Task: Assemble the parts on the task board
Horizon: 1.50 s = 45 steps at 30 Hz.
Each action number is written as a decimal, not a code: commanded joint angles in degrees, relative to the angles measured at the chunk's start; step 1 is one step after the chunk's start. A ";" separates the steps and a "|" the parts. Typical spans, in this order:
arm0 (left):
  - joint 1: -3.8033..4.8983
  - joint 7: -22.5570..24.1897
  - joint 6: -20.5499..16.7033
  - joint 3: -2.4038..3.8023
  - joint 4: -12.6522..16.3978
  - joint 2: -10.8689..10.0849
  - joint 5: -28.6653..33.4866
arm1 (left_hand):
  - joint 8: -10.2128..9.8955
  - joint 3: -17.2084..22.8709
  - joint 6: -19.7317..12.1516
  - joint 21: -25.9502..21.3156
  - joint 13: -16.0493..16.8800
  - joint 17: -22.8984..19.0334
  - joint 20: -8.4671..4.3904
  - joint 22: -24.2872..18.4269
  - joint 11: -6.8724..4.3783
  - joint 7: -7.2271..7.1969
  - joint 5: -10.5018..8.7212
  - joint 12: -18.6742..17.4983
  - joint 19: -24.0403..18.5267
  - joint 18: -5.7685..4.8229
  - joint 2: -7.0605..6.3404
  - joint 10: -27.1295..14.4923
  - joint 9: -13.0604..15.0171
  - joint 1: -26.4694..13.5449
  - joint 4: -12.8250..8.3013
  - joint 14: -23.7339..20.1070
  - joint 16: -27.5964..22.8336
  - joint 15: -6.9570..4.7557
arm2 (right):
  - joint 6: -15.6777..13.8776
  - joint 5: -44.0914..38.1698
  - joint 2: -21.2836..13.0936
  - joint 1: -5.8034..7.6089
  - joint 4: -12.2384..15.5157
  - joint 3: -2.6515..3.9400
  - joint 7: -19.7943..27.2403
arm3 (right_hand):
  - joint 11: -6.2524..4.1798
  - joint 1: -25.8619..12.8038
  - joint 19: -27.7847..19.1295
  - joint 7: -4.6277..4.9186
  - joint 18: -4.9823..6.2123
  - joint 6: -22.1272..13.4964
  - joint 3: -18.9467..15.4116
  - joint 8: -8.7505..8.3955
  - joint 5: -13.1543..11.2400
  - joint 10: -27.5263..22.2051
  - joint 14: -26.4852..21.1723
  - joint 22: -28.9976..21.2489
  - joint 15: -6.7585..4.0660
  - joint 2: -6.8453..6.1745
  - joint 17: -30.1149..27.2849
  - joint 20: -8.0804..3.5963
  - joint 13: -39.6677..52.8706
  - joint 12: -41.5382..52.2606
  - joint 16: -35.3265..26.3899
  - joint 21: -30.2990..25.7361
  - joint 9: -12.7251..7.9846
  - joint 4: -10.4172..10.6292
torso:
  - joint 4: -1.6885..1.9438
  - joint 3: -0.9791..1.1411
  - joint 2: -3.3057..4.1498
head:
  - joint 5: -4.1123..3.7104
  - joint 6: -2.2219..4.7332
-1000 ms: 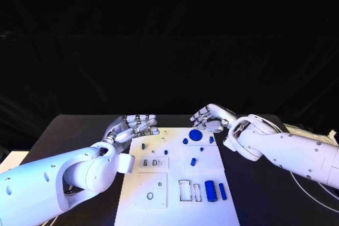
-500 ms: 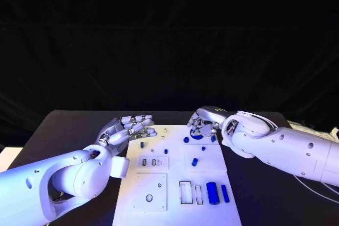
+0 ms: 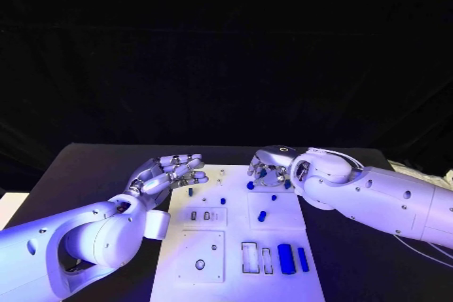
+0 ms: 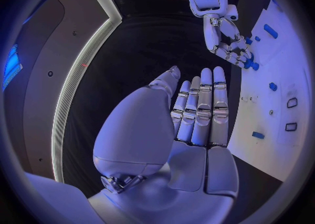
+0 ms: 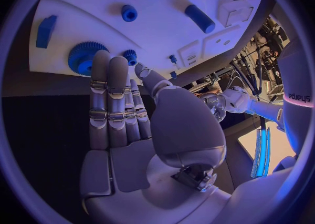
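Head view: right hand [image 3: 269,168] hangs over the task board [image 3: 236,263]'s far end, fingers curled down over the blue parts; left hand [image 3: 173,173] waits open beside the board. Right wrist view: the blue gear [image 5: 82,58] lies flat right at its fingertips [image 5: 100,58], so the right hand's nearer. The board's slots look empty.
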 commanded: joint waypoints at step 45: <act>0.61 -1.21 1.49 0.05 0.58 -0.62 0.30 | -0.97 0.13 -0.81 -0.58 0.00 0.54 0.38 -0.24 0.60 0.87 -0.36 -0.25 0.48 -0.10 -0.18 -1.19 -0.07 -0.29 -1.01 0.29 -0.57 0.27 | -8.33 -0.10 1.72 0.03 -0.86 0.00 0.12 | -0.71 2.88 1.85 -0.52 -1.68 4.40 8.71 1.04 -3.42 3.12 2.45 24.98 -0.89 0.52 31.73 0.34 0.26 0.36 32.46 24.93 1.34 7.01 | 0.71 -0.45 2.16 | -0.50 0.20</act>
